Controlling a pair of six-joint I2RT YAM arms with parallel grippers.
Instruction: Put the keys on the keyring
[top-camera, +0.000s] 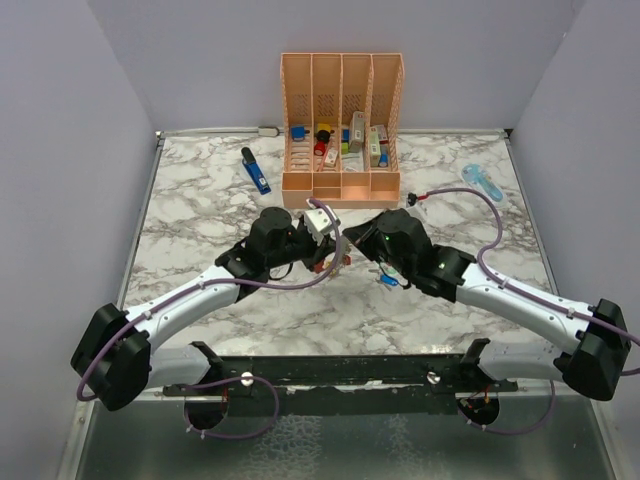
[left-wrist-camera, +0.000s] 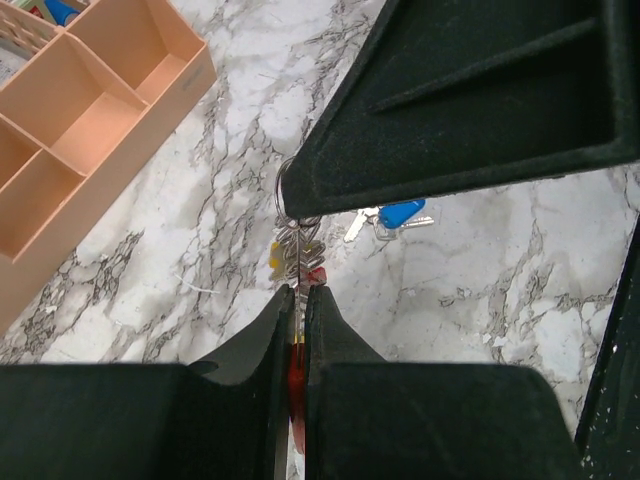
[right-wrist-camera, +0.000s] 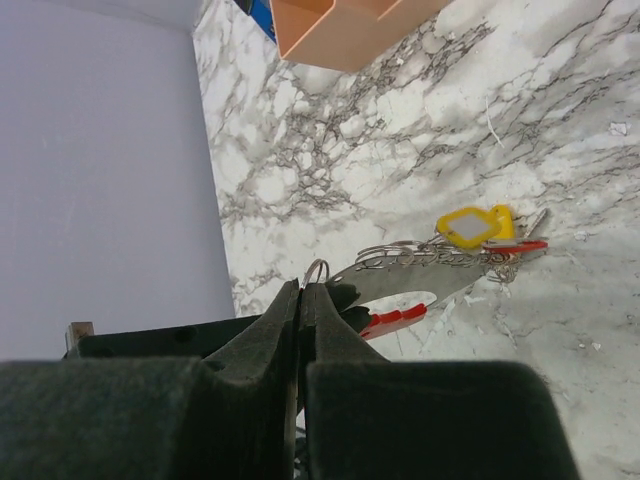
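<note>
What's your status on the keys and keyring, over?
Left gripper shut on keyring. Right gripper shut on small wire ring. Yellow key at the keyring, blue key loose on table. Nothing seen blocking.

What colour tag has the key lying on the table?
Tag is blue; clearest in left wrist view.

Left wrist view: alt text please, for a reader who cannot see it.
The left end effector, shut, pinches the red part of the keyring, with yellow- and red-tagged keys bunched beyond its tips. The right end effector reaches in from the upper right; a blue-tagged key lies on the marble table, a peach organiser upper left.
</note>
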